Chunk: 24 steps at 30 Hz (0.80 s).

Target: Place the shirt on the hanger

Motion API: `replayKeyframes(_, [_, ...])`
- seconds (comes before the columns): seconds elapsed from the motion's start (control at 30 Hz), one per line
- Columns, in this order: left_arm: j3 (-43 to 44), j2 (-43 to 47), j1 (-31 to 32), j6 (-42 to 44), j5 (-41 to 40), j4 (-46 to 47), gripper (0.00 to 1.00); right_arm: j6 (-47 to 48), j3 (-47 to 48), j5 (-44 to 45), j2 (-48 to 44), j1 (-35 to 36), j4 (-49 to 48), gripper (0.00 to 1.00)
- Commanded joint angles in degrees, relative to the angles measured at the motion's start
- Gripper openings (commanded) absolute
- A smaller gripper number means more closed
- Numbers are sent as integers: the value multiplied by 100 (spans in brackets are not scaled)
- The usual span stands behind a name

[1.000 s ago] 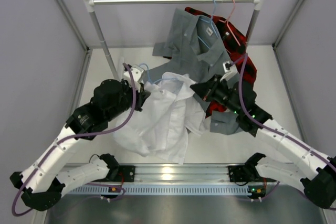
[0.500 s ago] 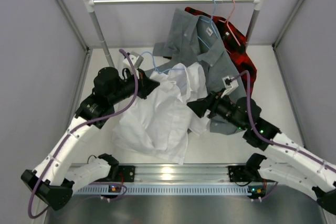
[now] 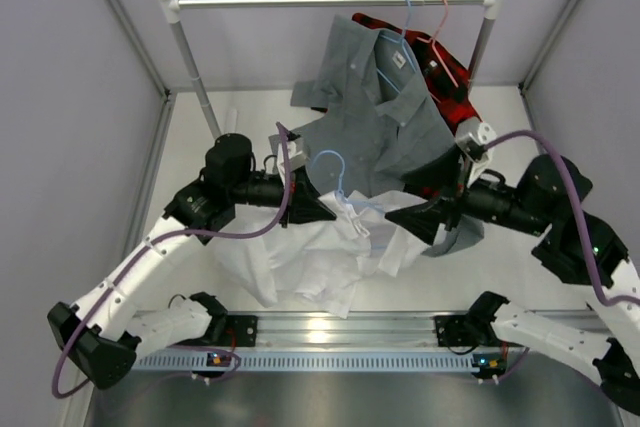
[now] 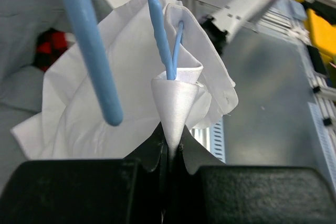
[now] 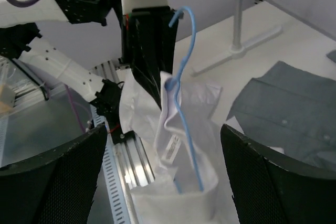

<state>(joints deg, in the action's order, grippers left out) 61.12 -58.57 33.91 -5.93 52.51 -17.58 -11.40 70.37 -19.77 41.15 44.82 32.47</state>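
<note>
the left tool [image 4: 169, 140] has its jaws pressed together on a folded peak of the shirt [image 3: 300, 257]. the thin light-blue wire of the hanger [image 4: 86, 40] rises out of that fold just above the jaws, so cloth and wire seem to be carried together, though i cannot tell whether the wire itself is inside the pinch. the right tool [image 3: 400, 217] stands with its fingers wide apart and holds nothing. it faces the shirt and hanger from the right side.

the shirt is lifted at this one peak over the middle of the table [image 3: 250, 112]. the rest of it sags in loose white folds down toward the near edge. the hanger's hook stands up above the pinched cloth, and part of the wire runs down inside the fabric.

near the far right corner the grey shirt [image 3: 370, 127] and the plaid shirt [image 3: 440, 77] hang from the rail [image 3: 330, 1]. the grey hem drapes just beside the right tool.

the shirt looks thin, light and very limp. it will likely slump and slide wherever it is not held, and a single layer could slip from a shallow pinch. the wire hanger looks light and springy, and it will probably swing if bumped. a sound hold for the free tool would be the collar or shoulder seam, where the cloth is doubled and firmer, so the shoulder can be drawn over the hanger's arm. it should stay clear of the grey hem.
</note>
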Motion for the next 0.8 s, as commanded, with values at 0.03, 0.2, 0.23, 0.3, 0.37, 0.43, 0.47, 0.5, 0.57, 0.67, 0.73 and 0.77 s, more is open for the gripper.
replayKeyframes(0.03, [418, -32, 335, 365, 1506, 440, 0, 367, 748, -1737, 1087, -43, -222, 83])
replayKeyframes(0.2, [436, -181, 441, 470, 1780, 449, 0, -45, 908, -2671, 1755, -35, -1179, 77])
replayKeyframes(0.23, [436, -199, 450, 479, 1771, 449, 0, -81, 900, -2733, 1826, -35, -1251, 77])
replayKeyframes(0.3, [418, -260, 459, 505, 1780, 440, 0, -195, 865, -2856, 1975, -26, -1496, 76])
replayKeyframes(0.37, [435, -313, 459, 506, 1754, 457, 0, -345, 698, -2953, 2020, -17, -1821, 73])
replayKeyframes(0.43, [427, -348, 459, 506, 1798, 449, 0, -486, 584, -3032, 2073, 9, -2182, 69])
replayKeyframes(0.47, [427, -375, 459, 506, 1824, 449, 0, -495, 566, -3024, 2099, 36, -2253, 68])
replayKeyframes(0.5, [427, -392, 459, 514, 1894, 449, 0, -495, 548, -3015, 2160, 71, -2297, 67])
replayKeyframes(0.57, [427, -436, 459, 514, 1964, 466, 0, -495, 522, -2998, 2205, 88, -2420, 60])
replayKeyframes(0.67, [436, -410, 459, 541, 1913, 466, 0, -521, 495, -2875, 2293, 106, -2535, 14])
replayKeyframes(0.73, [479, -288, 459, 497, 1702, 458, 0, -513, 425, -2569, 2258, 89, -2509, 0])
replayKeyframes(0.77, [523, -235, 459, 497, 1675, 449, 0, -504, 382, -2471, 2205, 97, -2517, 0])
